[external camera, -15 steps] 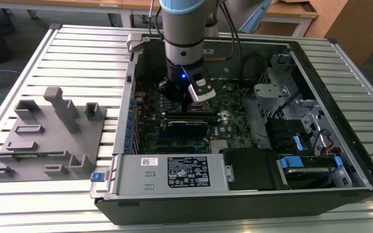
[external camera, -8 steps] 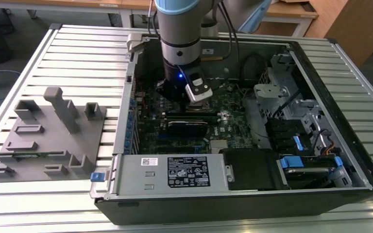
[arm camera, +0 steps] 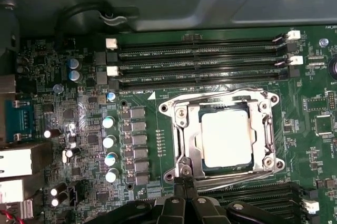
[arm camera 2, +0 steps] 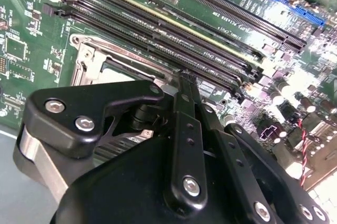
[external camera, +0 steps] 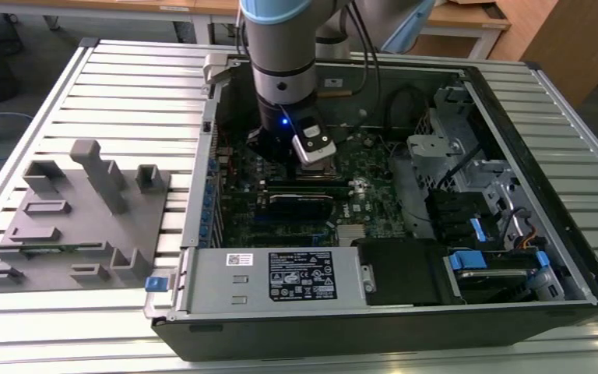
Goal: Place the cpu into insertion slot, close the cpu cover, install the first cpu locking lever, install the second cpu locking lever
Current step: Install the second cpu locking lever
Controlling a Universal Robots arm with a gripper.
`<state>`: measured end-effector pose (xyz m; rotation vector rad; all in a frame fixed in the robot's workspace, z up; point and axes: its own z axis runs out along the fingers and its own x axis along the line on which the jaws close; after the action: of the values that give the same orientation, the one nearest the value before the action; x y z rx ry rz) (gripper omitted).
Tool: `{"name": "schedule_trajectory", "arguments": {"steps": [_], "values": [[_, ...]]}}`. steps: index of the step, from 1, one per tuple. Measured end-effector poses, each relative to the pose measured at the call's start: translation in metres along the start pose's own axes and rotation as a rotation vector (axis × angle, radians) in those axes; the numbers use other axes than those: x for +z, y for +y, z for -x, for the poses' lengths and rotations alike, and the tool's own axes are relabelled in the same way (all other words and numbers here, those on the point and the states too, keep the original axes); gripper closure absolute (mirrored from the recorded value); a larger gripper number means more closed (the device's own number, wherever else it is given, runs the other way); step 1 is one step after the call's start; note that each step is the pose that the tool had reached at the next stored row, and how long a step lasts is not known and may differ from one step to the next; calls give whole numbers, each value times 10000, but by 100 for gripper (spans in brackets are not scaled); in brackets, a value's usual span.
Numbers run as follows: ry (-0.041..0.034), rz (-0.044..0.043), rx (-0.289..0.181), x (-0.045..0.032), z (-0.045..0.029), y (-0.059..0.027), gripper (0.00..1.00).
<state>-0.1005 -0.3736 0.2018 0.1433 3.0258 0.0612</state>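
The cpu point(arm camera: 226, 138) sits in its socket on the green motherboard point(arm camera: 158, 108), with the silvery cpu cover point(arm camera: 261, 129) closed down around it so the pale metal top shows through the window. The gripper point(arm camera: 185, 182) is low over the board at the socket's edge nearest the lower memory slots point(arm camera: 253, 192), its black fingers point(arm camera 2: 185, 108) drawn together to a narrow tip at the cover's corner; whether they pinch anything cannot be told. In the exterior view the arm point(external camera: 283, 62) reaches down into the open computer case point(external camera: 382, 312), which lies on a slatted table point(external camera: 122, 78) beside a grey fixture point(external camera: 71, 218).
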Motion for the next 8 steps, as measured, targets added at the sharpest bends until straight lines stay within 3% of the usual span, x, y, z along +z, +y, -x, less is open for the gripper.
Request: {"name": "schedule_trajectory", "arguments": {"steps": [8], "values": [[-238,260,23,8,-64,-5,89]]}}
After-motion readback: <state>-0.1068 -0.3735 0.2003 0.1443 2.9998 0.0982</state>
